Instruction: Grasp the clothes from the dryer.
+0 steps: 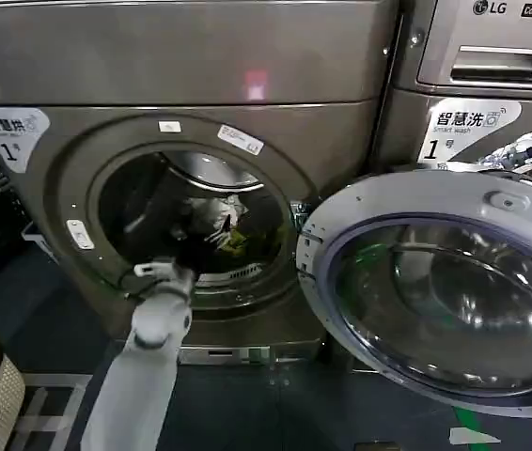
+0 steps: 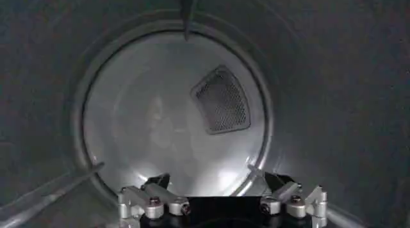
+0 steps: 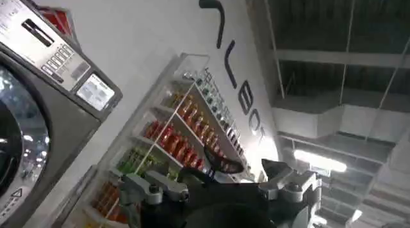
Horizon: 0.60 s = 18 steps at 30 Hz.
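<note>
Laundry room, dark floor. Dryer (image 1: 200, 113) door (image 1: 440, 282) swung open to robot's right. Head view: left gripper (image 1: 158, 272) at porthole's lower rim, clothes (image 1: 221, 221) white and yellow-green, piled deeper in drum beyond it. Left wrist view: fingers (image 2: 144, 200) spread, nothing between, facing drum back wall with mesh vent (image 2: 221, 100). Right gripper (image 3: 221, 191) raised, fingers apart, empty; shelves of bottles (image 3: 173, 143) behind it.
</note>
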{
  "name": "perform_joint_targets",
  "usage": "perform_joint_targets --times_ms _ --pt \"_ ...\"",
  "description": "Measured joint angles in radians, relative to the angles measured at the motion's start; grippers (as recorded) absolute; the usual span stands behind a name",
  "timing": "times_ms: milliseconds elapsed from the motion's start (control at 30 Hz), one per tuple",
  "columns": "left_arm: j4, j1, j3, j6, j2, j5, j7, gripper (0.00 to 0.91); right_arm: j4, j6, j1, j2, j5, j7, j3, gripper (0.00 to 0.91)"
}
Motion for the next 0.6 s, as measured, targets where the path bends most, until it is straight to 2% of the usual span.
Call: perform_joint_targets --times_ms 600 --pt "0.480 -0.359 0.057 -0.057 -0.053 -0.003 0.009 0.907 0.003 0.001 0.008 -0.002 0.009 -0.007 0.001 0.907"
